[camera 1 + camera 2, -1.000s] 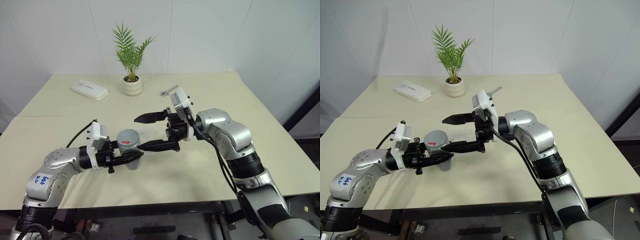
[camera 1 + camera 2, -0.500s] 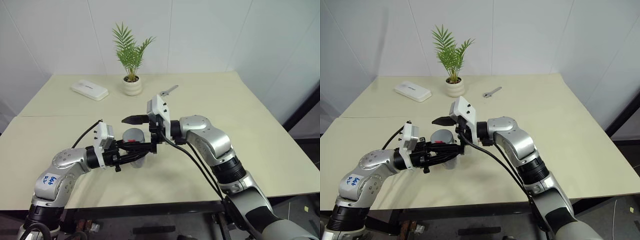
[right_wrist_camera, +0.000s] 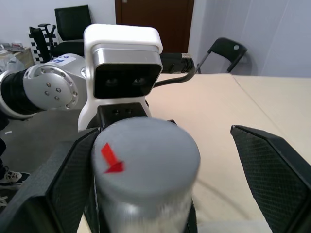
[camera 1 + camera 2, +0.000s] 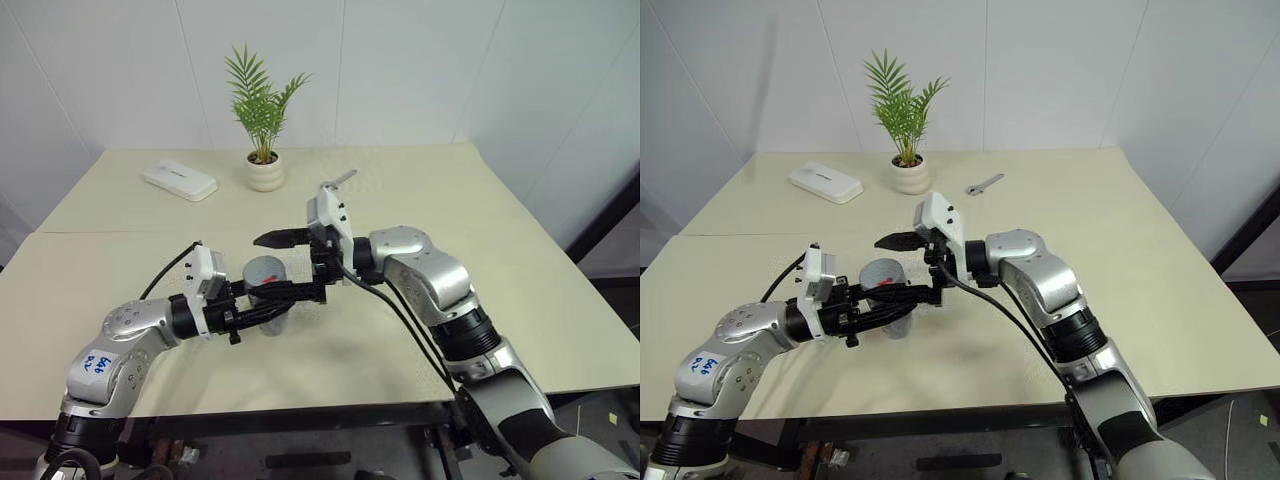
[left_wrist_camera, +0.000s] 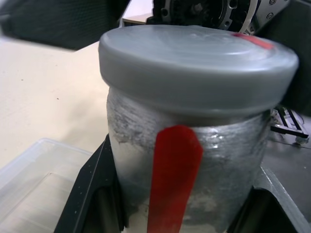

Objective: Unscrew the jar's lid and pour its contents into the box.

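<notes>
With the left gripper (image 4: 262,312) clamped on the small clear red-striped jar (image 5: 187,160), the round grey screw lid (image 3: 146,153) is on, flanked by the right gripper's (image 4: 283,266) spread jaws; unscrewing and pouring remain.

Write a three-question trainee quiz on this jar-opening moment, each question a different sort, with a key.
1. True or false: the round grey screw lid is already off the small clear jar with the red stripe.
2. Which gripper holds the jar? A) the left gripper B) the right gripper C) neither
3. Fill in: the right gripper's jaws stand ____ on either side of the lid.

Key
1. False: the lid sits on the jar.
2. A: the left gripper's jaws are clamped on the jar's body.
3. Open: not yet closed on the lid.

Far behind stand a white plant pot and a flat white case.
</notes>
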